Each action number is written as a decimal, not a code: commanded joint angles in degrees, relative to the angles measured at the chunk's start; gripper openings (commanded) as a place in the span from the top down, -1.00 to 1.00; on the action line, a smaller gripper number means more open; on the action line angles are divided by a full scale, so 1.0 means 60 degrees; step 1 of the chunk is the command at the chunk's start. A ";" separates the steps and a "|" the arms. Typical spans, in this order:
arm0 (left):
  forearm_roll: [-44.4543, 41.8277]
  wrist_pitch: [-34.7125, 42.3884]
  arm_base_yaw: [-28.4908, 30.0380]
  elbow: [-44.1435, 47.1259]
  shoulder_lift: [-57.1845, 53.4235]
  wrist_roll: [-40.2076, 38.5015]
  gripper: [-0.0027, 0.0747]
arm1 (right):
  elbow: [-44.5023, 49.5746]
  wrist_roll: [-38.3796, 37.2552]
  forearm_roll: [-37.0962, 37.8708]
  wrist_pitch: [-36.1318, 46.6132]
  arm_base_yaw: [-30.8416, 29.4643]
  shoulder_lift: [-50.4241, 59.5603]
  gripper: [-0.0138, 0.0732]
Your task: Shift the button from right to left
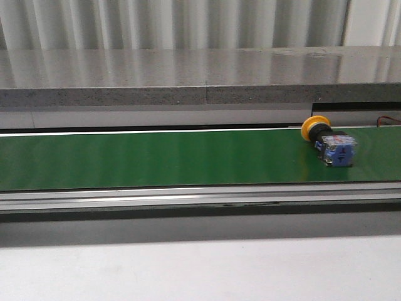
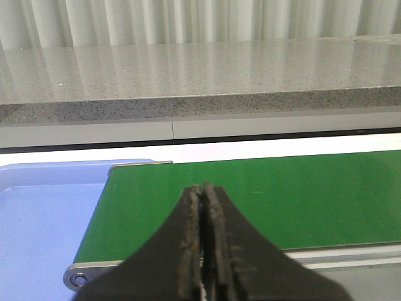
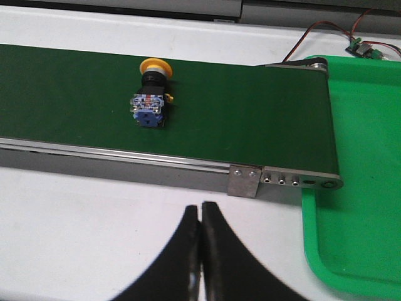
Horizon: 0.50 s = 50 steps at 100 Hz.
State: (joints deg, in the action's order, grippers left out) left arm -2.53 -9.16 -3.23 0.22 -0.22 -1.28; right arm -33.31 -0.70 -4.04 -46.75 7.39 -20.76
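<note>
The button (image 1: pixel 329 143) lies on its side toward the right end of the belt (image 1: pixel 156 157). A ledge (image 1: pixel 188 78) runs behind the belt, and a tray (image 3: pixel 363 188) sits past its right end

Button (image 1: pixel 331 143) lying on side, right end of green belt (image 1: pixel 156 158); grey ledge (image 1: pixel 188 78) behind.

My belt (image 1: pixel 156 157) is smooth green rubber, faintly glossy. The button (image 1: pixel 329 143) has a shiny yellow plastic cap. Behind it, the ledge (image 1: pixel 188 78) is speckled polished stone.
</note>
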 commanded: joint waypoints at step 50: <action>0.0084 0.0801 0.0012 0.0372 -0.0309 0.0015 0.98 | 0.1426 0.0117 0.0082 0.3195 -0.0015 0.0253 0.84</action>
State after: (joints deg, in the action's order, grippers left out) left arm -2.53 -9.06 -3.23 0.22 -0.22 -1.28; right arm -23.75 -0.70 -4.04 -32.92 7.39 -18.95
